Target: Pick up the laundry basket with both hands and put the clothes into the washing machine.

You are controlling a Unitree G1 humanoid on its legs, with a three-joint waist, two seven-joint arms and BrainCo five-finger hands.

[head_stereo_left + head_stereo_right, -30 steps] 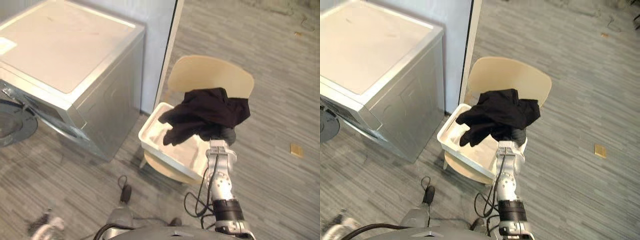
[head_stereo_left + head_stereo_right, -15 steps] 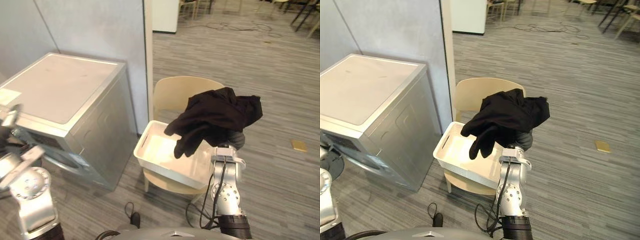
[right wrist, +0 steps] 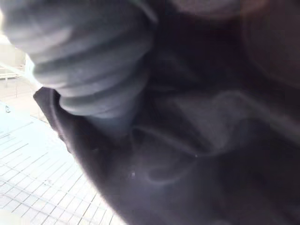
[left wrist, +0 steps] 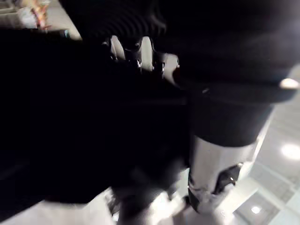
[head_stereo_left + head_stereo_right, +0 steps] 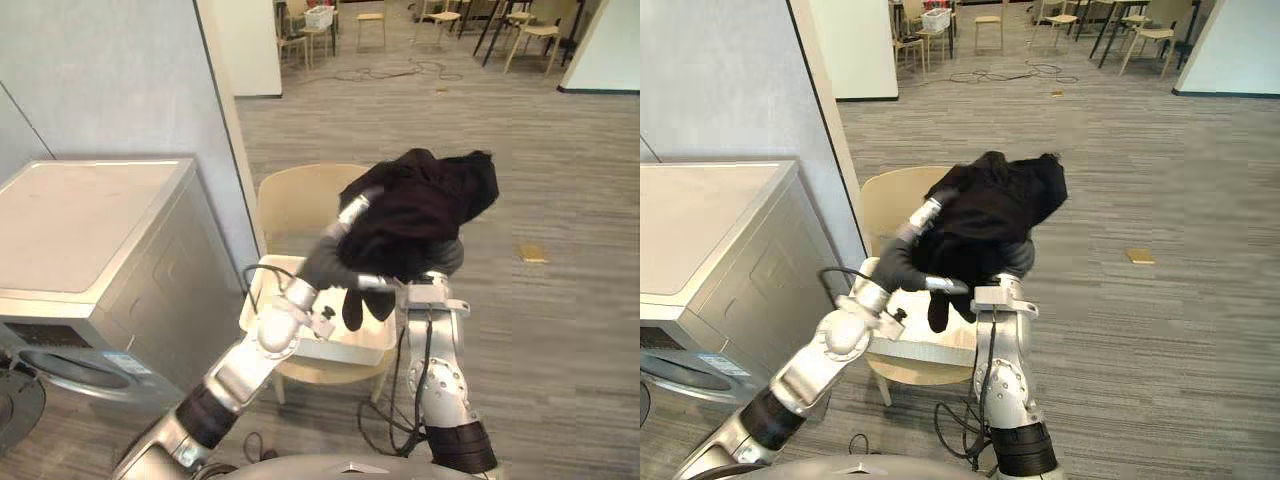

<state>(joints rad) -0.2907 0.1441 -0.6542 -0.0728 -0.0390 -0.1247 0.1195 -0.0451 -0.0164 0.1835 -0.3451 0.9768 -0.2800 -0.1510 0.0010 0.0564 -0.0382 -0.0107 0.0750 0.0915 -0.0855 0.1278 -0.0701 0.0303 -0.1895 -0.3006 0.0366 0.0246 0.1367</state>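
A black garment (image 5: pixel 430 205) hangs draped over my raised right hand (image 5: pixel 450 260), above and to the right of the white laundry basket (image 5: pixel 256 300). The basket sits on a beige chair (image 5: pixel 290 200). The hand's fingers are buried under the cloth (image 3: pixel 187 140). My left arm reaches across from the lower left, and my left hand (image 5: pixel 352 208) pushes into the garment's left side. In the left wrist view its fingers (image 4: pixel 133 49) run under the dark cloth, tips hidden. The washing machine (image 5: pixel 80 230) stands to the left of the chair.
The washer's round door (image 5: pixel 15 400) hangs open at the lower left. A grey partition wall (image 5: pixel 120 80) stands behind the machine. Open striped floor (image 5: pixel 560 330) lies to the right, with chairs and tables (image 5: pixel 520 30) far back in the room.
The camera has tilted up, showing more of the room. My left arm swung up and across to the garment. The right hand lifted the garment higher.
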